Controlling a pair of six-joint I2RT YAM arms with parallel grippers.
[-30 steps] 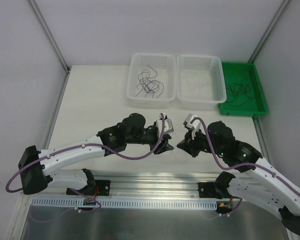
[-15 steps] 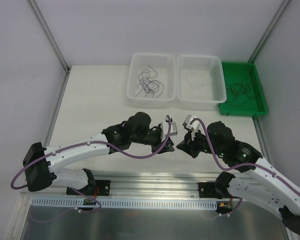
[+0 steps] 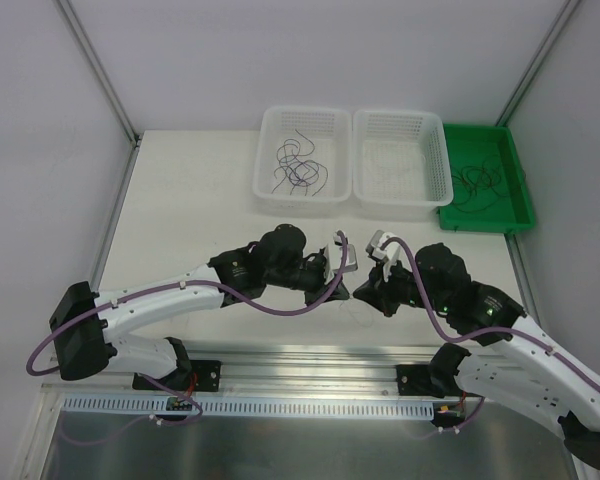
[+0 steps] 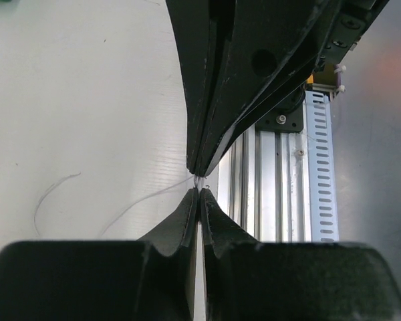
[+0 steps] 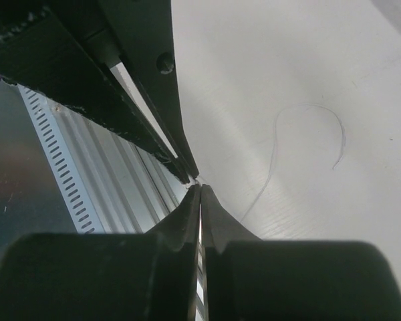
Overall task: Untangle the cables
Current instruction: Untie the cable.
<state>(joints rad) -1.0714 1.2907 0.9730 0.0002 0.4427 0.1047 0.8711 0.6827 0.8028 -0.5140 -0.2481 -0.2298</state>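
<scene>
My left gripper (image 3: 342,292) and right gripper (image 3: 359,291) meet tip to tip well above the table's near edge. Both are shut. In the left wrist view my left gripper (image 4: 199,192) touches the right fingers (image 4: 207,134), and a hair-thin pale cable strand (image 4: 144,199) runs left from the pinch point. In the right wrist view my right gripper (image 5: 200,188) meets the left fingers (image 5: 154,100), and the strand (image 5: 275,155) curls over the table. A dark tangle of cables (image 3: 298,170) lies in the left white basket (image 3: 265,190). More cables (image 3: 477,182) lie in the green tray (image 3: 525,205).
A second white basket (image 3: 448,165) stands between the first basket and the green tray, with faint pale strands inside. An aluminium rail (image 3: 310,362) and a slotted strip (image 3: 280,406) run along the near edge. Grey walls enclose the table.
My left gripper has closed next to the right gripper, and the two tips now meet. The right arm has barely moved.
</scene>
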